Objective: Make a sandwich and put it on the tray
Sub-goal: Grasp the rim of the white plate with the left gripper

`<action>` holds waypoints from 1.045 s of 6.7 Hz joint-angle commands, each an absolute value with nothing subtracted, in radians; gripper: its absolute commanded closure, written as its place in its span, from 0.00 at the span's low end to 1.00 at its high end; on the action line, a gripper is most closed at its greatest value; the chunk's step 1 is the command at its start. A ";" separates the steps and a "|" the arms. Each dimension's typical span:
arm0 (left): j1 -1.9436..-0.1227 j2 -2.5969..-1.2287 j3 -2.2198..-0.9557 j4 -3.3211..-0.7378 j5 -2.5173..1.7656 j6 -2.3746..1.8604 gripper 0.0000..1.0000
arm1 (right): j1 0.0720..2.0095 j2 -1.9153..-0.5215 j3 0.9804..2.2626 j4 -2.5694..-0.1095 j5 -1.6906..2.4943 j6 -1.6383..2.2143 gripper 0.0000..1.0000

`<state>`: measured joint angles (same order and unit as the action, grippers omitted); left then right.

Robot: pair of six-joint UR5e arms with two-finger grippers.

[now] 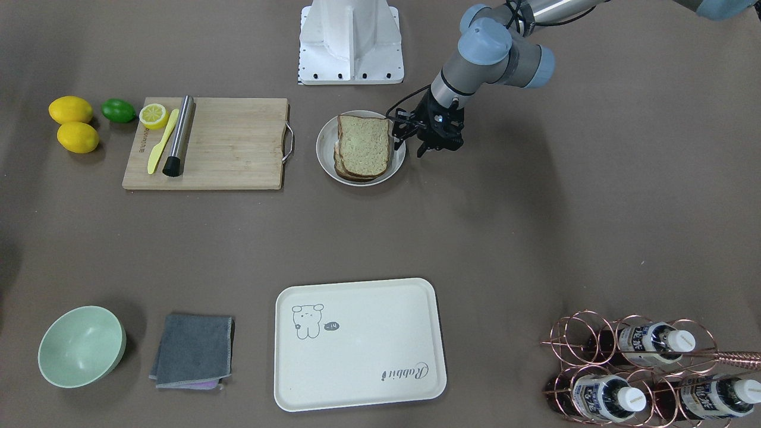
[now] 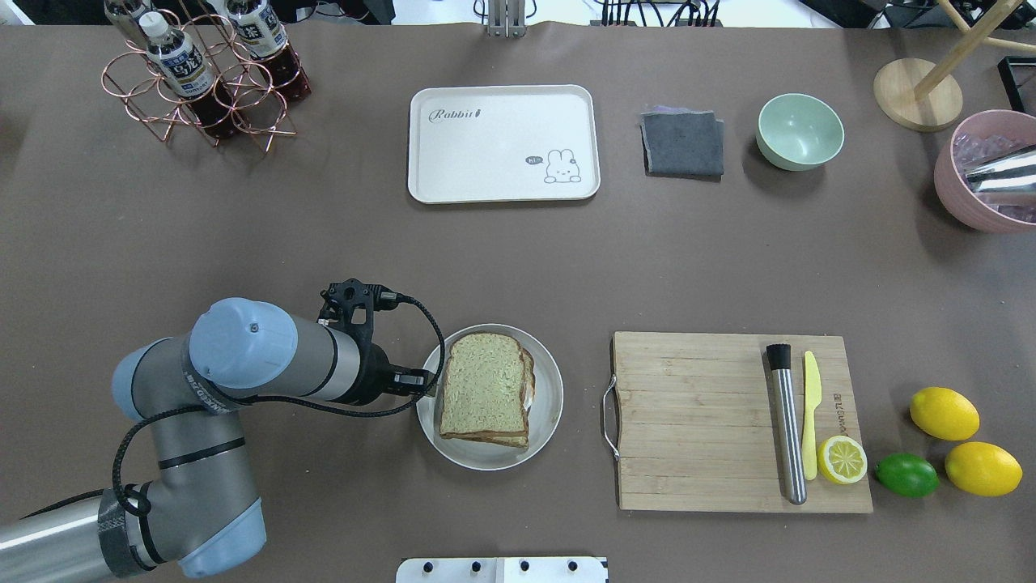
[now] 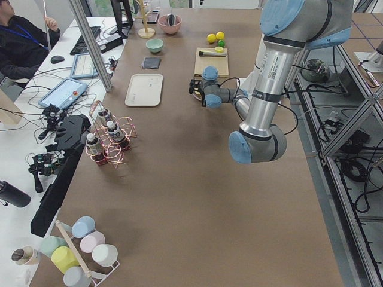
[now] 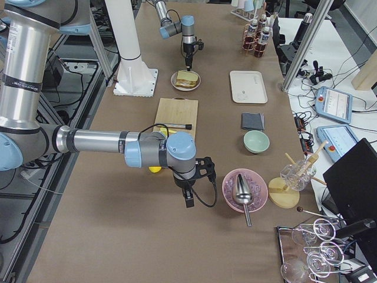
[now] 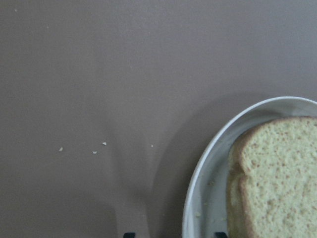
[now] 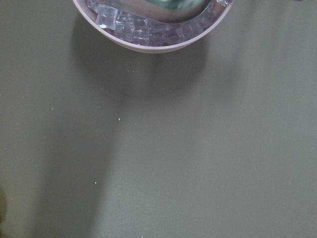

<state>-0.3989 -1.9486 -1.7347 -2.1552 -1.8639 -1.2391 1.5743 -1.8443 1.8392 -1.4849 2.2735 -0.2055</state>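
Observation:
The sandwich (image 1: 362, 145), two stacked speckled brown-crusted slices, lies on a round grey-white plate (image 1: 324, 145); the egg between them barely shows. My left gripper (image 1: 409, 145) points down at the plate's edge on the robot's left side, open and empty. In the left wrist view its fingertips (image 5: 129, 234) straddle the plate rim (image 5: 198, 188) beside the bread (image 5: 277, 173). The cream tray (image 1: 357, 345) with the rabbit drawing lies bare at the far side of the table. My right gripper (image 4: 188, 197) hangs beside a pink bowl; it is empty, but I cannot tell whether it is open or closed.
A wooden cutting board (image 2: 712, 421) with a steel muddler, yellow knife and lemon half lies right of the plate. Lemons and a lime (image 2: 906, 475) are beyond it. A grey cloth (image 2: 682, 144), green bowl (image 2: 800, 131), bottle rack (image 2: 202, 77) and pink ice bowl (image 2: 983, 174) line the far side.

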 commanded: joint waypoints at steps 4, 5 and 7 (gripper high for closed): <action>-0.387 -1.950 -1.732 -2.155 -1.864 -1.238 1.00 | 1.575 -1.841 1.816 -1.474 2.279 -0.204 0.00; -0.388 -1.950 -1.738 -2.155 -1.864 -1.238 1.00 | 1.577 -1.842 1.815 -1.474 2.276 -0.204 0.00; -0.412 -1.953 -1.753 -2.155 -1.871 -1.243 1.00 | 1.578 -1.842 1.815 -1.474 2.278 -0.204 0.00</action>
